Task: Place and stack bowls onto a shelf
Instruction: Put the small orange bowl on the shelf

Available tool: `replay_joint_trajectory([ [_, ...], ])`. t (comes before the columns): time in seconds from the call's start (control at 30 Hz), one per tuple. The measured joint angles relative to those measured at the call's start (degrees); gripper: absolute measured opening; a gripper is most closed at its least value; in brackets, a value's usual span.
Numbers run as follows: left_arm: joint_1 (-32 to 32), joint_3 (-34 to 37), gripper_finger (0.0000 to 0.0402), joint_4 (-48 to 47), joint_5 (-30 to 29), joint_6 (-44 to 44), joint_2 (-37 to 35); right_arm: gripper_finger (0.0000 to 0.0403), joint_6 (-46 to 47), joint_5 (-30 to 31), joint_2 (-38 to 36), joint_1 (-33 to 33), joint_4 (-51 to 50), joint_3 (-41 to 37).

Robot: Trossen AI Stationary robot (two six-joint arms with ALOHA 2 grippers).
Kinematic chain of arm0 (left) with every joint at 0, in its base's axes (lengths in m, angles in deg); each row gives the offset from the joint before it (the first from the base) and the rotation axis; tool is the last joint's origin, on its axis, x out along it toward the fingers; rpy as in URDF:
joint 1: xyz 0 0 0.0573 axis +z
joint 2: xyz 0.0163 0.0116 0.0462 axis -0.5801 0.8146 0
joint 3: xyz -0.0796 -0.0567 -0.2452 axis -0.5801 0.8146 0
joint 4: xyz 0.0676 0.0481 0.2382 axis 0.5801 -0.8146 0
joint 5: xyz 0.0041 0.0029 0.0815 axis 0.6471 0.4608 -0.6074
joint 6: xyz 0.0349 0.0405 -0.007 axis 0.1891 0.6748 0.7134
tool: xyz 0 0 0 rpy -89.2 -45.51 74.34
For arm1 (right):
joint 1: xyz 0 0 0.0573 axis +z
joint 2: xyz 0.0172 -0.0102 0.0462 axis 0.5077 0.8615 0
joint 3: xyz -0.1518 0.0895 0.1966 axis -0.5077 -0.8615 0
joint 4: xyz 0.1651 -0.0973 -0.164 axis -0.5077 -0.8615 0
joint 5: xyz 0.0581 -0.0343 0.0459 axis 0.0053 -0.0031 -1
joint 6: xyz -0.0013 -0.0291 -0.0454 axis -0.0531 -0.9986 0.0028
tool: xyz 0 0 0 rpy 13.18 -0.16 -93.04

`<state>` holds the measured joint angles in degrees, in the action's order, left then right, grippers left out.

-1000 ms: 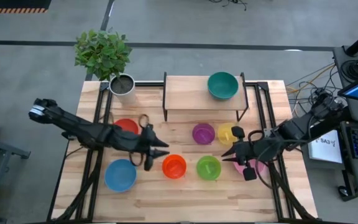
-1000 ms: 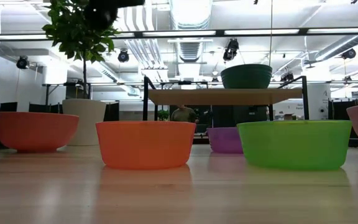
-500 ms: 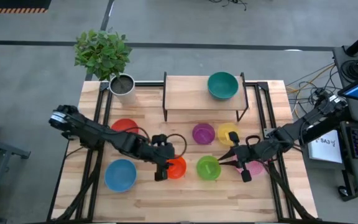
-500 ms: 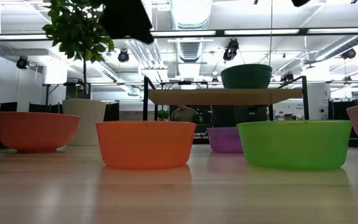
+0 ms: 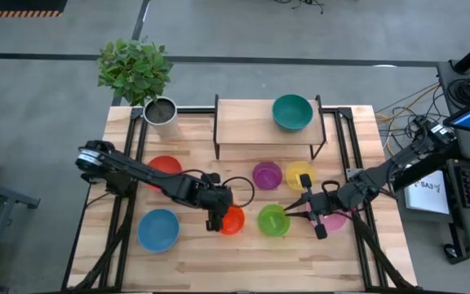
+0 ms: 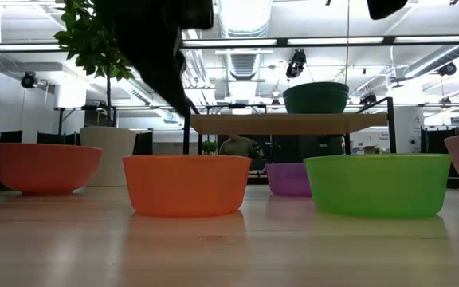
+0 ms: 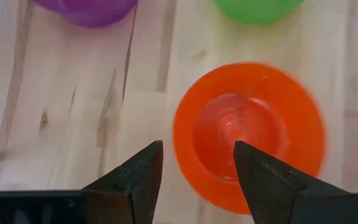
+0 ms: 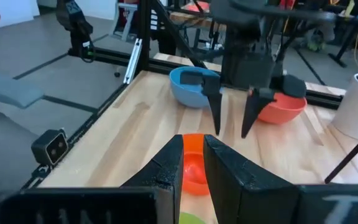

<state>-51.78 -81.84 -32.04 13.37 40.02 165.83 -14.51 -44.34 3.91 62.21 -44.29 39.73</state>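
Bright overhead light (slight blur)

potted plant (image 5: 137,73), slatted wooden table (image 5: 194,261)
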Motion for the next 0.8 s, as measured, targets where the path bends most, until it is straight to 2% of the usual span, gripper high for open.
replay_joint_trajectory([
  [0.43,1.82,1.31,0.0185,2.28,0.20,0.36,4.28,0.0052,-0.49,-0.12,-6.71,-2.12,-0.66,-3.39],
  [0.8,2.11,2.21,0.0185,3.58,0.22,-0.74,4.57,0.0052,0.14,-0.11,-8.15,-2.12,-0.63,-5.32],
])
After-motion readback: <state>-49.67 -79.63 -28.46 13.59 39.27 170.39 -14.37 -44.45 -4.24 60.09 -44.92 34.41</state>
